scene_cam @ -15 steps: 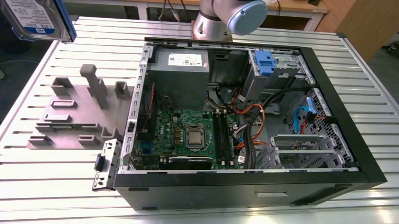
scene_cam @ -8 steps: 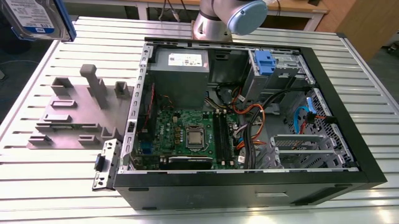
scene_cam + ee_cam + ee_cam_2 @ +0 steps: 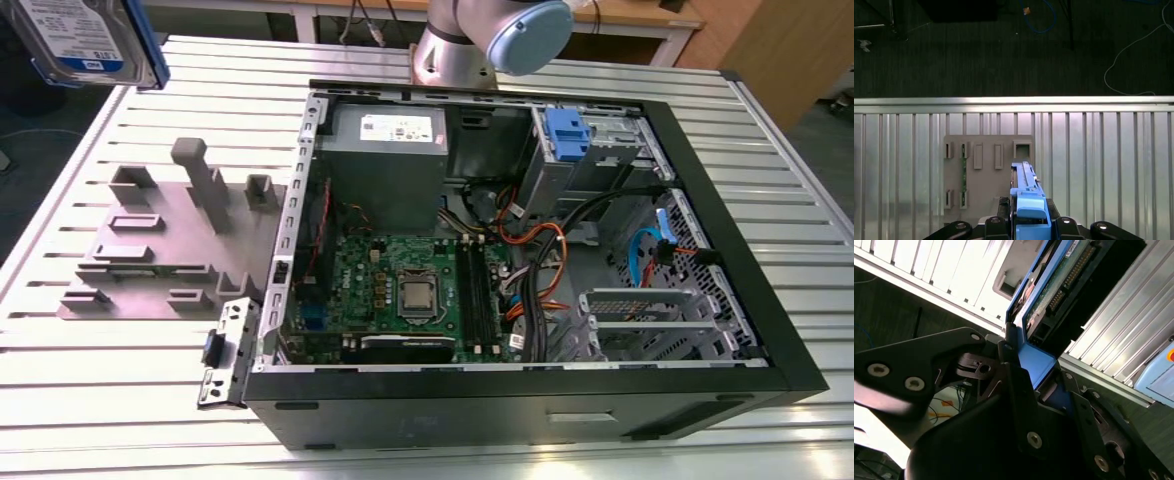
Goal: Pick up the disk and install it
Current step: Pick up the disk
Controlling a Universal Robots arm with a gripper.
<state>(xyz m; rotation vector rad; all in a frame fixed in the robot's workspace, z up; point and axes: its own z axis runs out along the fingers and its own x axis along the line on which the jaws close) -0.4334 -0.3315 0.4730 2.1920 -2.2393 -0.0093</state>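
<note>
Pincer (image 3: 1029, 225) tight around one disk (image 3: 87, 40).

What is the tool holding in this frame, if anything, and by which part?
The disk, clamped by the tool at one end of its blue carrier frame.

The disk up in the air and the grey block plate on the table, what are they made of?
The disk: shiny silver body, likely metal, with a paper-looking white-and-blue label; its blue carrier frame looks like smooth plastic. The grey block plate: dull, even grey, probably plastic, though painted metal is possible.
</note>
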